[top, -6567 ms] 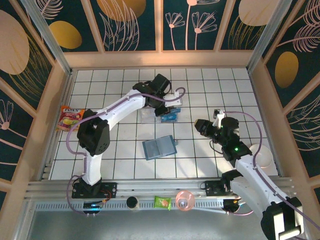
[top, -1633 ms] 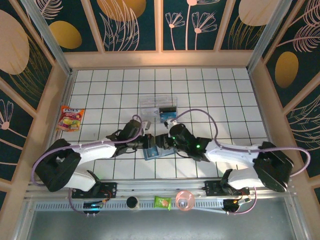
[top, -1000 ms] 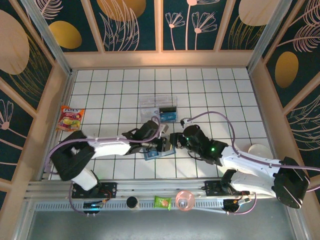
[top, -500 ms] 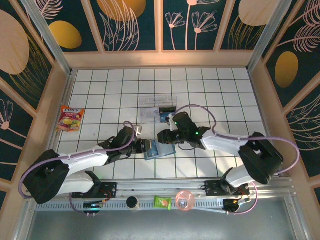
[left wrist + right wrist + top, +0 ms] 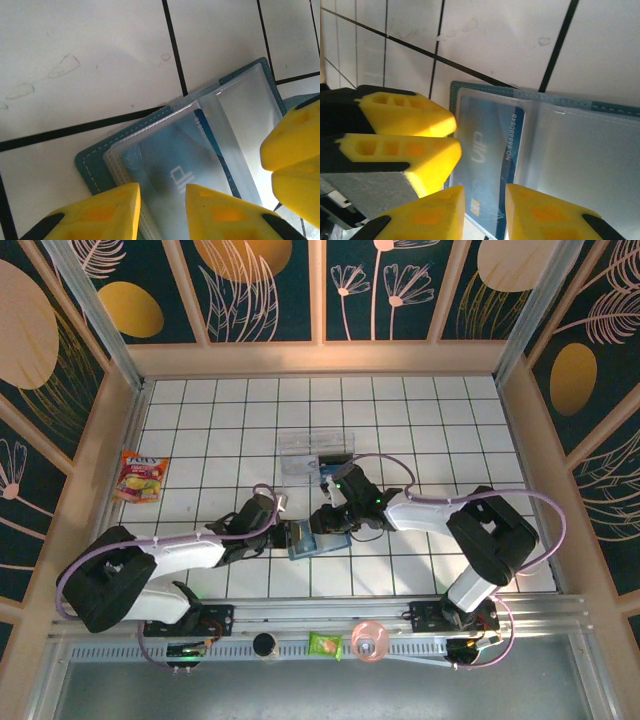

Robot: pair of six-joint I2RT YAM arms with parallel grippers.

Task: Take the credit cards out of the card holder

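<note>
The open card holder [image 5: 322, 541] lies flat near the middle of the tabletop [image 5: 420, 440], a blue card [image 5: 485, 145] under its clear sleeve [image 5: 580, 150]. The left fingers [image 5: 195, 200] — slightly apart — straddle its 9 o'clock edge. The right fingers [image 5: 516, 200], likewise parted, sit at 12 o'clock.

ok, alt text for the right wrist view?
An open teal card holder lies on a white tiled table with a blue VIP card tucked inside. The right gripper has its yellow jaws framing the card's lower end; the left gripper sits at the holder's left edge.
</note>
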